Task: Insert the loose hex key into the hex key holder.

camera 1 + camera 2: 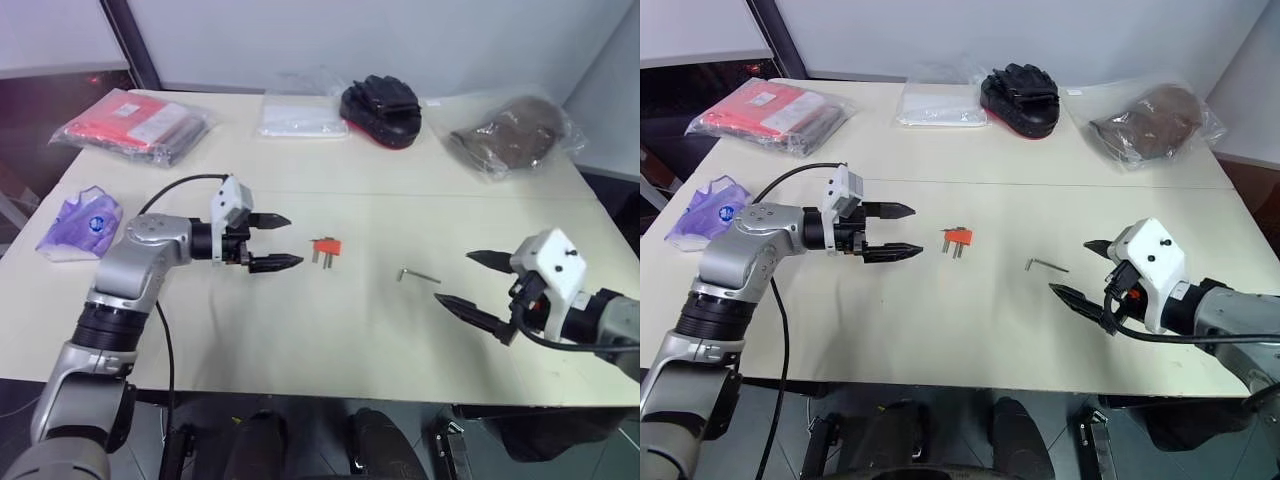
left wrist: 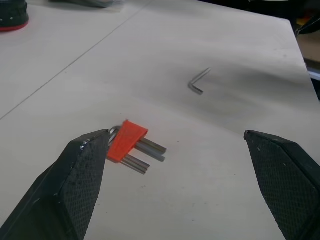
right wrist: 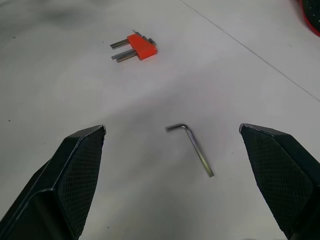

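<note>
Loose hex key: lies flat on the cream table, between the holder and the right gripper, apart from both.
Hex key holder: orange-red block near table centre, short grey keys protruding toward the robot; nothing touches it.
Left gripper: fingers spread wide, holding nothing; tips point at the holder, just short of it.
Right gripper: fingers spread wide, holding nothing; aimed at the loose key, near it without contact.
Far edge: red packet, black glove, brown bagged item.
Left edge: purple plastic bag.
</note>
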`<action>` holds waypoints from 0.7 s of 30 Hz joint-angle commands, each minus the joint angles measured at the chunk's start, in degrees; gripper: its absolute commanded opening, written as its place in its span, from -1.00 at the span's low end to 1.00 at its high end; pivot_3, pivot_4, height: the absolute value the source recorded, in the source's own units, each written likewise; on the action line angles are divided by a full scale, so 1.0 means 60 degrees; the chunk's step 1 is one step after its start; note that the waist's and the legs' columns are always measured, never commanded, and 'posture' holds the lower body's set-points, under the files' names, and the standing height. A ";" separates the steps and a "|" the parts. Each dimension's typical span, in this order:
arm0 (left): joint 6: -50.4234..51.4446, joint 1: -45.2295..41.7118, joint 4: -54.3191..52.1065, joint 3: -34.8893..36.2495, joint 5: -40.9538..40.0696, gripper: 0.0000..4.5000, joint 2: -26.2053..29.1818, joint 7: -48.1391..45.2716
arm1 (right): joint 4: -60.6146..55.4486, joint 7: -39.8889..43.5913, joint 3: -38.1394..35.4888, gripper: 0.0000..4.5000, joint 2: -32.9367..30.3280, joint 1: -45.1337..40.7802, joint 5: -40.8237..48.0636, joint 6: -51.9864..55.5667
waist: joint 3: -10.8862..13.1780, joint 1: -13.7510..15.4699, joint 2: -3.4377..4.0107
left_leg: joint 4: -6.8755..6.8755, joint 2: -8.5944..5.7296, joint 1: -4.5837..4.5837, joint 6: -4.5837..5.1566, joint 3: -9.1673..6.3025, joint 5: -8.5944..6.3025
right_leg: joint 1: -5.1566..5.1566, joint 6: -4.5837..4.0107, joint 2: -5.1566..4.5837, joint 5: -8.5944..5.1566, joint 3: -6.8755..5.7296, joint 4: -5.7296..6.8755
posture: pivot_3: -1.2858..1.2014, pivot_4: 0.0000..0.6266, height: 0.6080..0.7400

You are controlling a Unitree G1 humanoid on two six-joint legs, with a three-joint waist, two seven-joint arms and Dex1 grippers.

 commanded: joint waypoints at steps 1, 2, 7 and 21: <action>-0.0058 -0.0163 -0.0190 0.0312 -0.0109 0.99 0.0031 0.0033 | -0.0103 -0.0039 0.0073 1.00 -0.0072 -0.0129 -0.0073 -0.0185 | 0.0000 0.0000 0.0000 | 0.0000 0.0000 0.0000 0.0000 0.0000 0.0000 | 0.0000 0.0000 0.0000 0.0000 0.0000 0.0000 | 0.03 -0.52 1.00; -0.0062 -0.0160 -0.0196 0.0311 -0.0104 0.99 0.0041 0.0033 | -0.0088 -0.0043 0.0116 1.00 -0.0078 -0.0148 -0.0103 -0.0212 | 0.0000 -0.0001 0.0000 | 0.0000 0.0000 0.0000 0.0000 0.0000 0.0000 | 0.0000 0.0000 0.0000 0.0000 0.0000 0.0000 | 0.03 -0.52 1.00; -0.0051 -0.0182 -0.0177 0.0340 -0.0083 0.99 0.0037 0.0112 | 0.0146 -0.0228 0.0413 1.00 0.0027 -0.0462 -0.0350 -0.0433 | 0.0000 -0.0002 0.0000 | 0.0000 0.0000 0.0000 0.0000 0.0001 0.0000 | 0.0000 0.0000 0.0000 0.0000 0.0000 0.0001 | 0.03 -0.52 1.00; -0.0327 -0.0285 0.0220 0.0253 0.0133 0.99 -0.0121 0.0327 | 0.4174 0.0213 0.5035 1.00 0.1558 -0.4089 -0.2756 -0.2484 | 0.0002 -0.0060 -0.0001 | 0.0002 0.0002 -0.0012 0.0000 0.0007 0.0000 | -0.0025 -0.0001 0.0000 0.0001 0.0002 0.0011 | 0.03 -0.52 1.00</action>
